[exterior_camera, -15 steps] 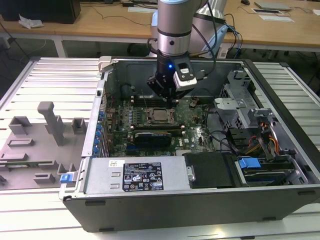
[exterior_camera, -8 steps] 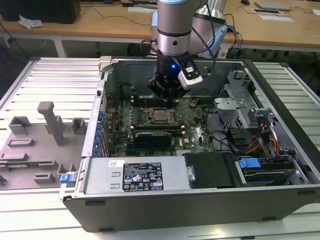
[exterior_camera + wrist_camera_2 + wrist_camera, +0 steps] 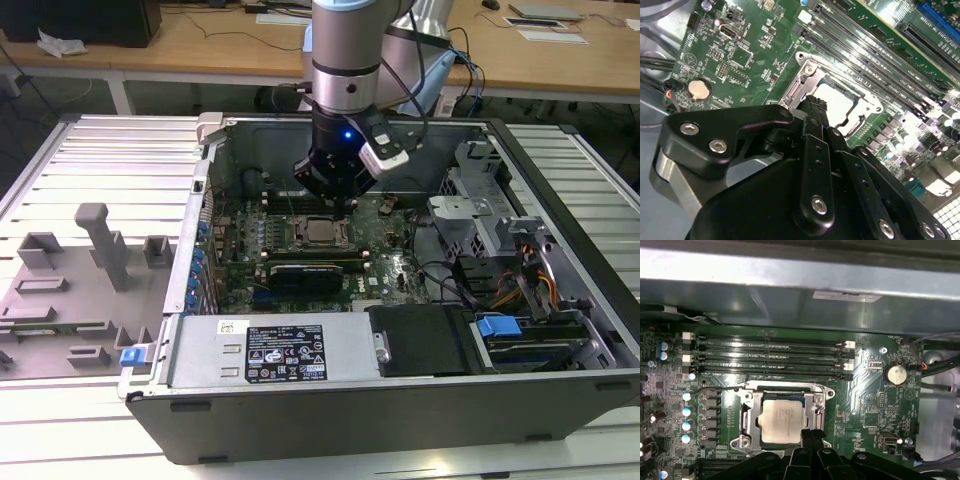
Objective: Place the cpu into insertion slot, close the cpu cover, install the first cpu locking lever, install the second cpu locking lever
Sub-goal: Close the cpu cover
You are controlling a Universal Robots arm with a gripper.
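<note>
Hovering gripper [image 3: 811, 433] (cpu cover [image 3: 752, 414] edge)

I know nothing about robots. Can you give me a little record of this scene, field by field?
setting: open computer case, green board inside
cpu: lying flat, pale metal top showing
cpu cover: down flat around the cpu
tool: shut, at the cover's edge beside the cpu
contact with cover: cannot tell

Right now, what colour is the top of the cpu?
The cpu is pale silvery-beige, clearest in the first wrist view.
</note>
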